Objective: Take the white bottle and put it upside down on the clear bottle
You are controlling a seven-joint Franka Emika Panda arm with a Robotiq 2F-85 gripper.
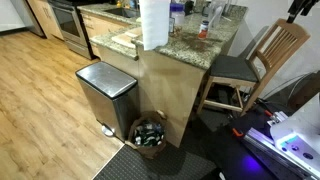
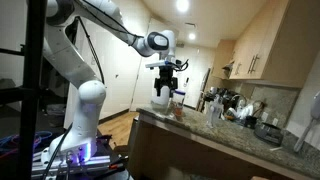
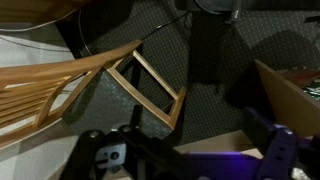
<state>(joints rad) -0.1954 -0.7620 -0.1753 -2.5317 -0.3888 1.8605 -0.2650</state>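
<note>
Worktop (image 2: 205,130) of speckled stone, shown in both exterior views: a long counter with a square-cut near end and wood-faced sides. Arm (image 2: 110,22) reaches in from off that near end and bends down, so that the gripper (image 2: 166,86) hangs beside the worktop, above the wooden chair. The jaws point downward. They are spread wide open, and the wrist view shows only dark gripper parts along its lower border.

White bottle (image 2: 160,98): an upright white shape on the worktop, just inside the edge. No contact with the jaws. Reddish thing (image 2: 178,110) stands just beside it, farther in on the worktop, too small to identify. Clutter (image 2: 228,106) crowds the worktop's far stretch, and a bare strip runs along its front edge.

Tall white cylinder (image 1: 153,22) stands at the worktop's edge in an exterior view. Whether it is the same white shape cannot be told.

Below the worktop: steel bin (image 1: 105,92) against its side, basket (image 1: 150,133) at its corner, dark mat (image 1: 165,165) before both. Wooden chair (image 1: 275,45) is drawn up to the worktop's end, and the wrist view looks down on its slatted back. Open wooden floor (image 1: 40,95) lies beyond the bin.
</note>
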